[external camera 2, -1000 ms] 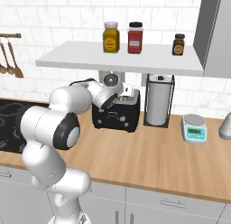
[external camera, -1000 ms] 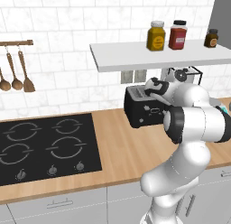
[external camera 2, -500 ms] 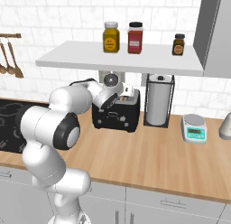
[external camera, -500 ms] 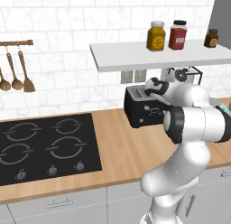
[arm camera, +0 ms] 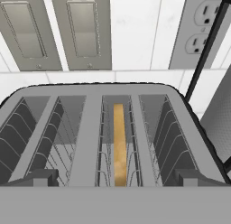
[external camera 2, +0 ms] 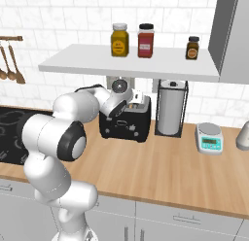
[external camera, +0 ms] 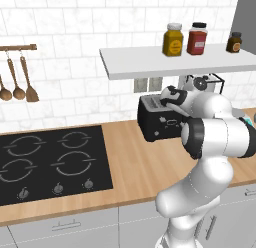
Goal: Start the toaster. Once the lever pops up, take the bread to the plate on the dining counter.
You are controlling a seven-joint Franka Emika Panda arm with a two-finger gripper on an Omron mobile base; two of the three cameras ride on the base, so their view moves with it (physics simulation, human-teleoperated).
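The black toaster (external camera: 161,124) (external camera 2: 127,124) stands on the wood worktop against the tiled wall, under the white shelf. My gripper (external camera: 167,98) (external camera 2: 131,102) hovers just above its silver-grey top, open. In the hand view I look straight down into the toaster (arm camera: 90,128): the bread (arm camera: 119,146) stands on edge, sunk in the third of four slots from the left, and the other slots hold nothing. My gripper (arm camera: 117,180) is spread wide, with its dark fingertips (arm camera: 41,178) near the toaster's front edge. The plate and the dining counter are out of view.
A paper towel holder (external camera 2: 170,110) stands right beside the toaster, then a small scale (external camera 2: 210,139). The black hob (external camera: 50,162) lies to the left. The shelf (external camera 2: 131,65) with three jars hangs low overhead. Wall sockets (arm camera: 200,29) sit behind the toaster.
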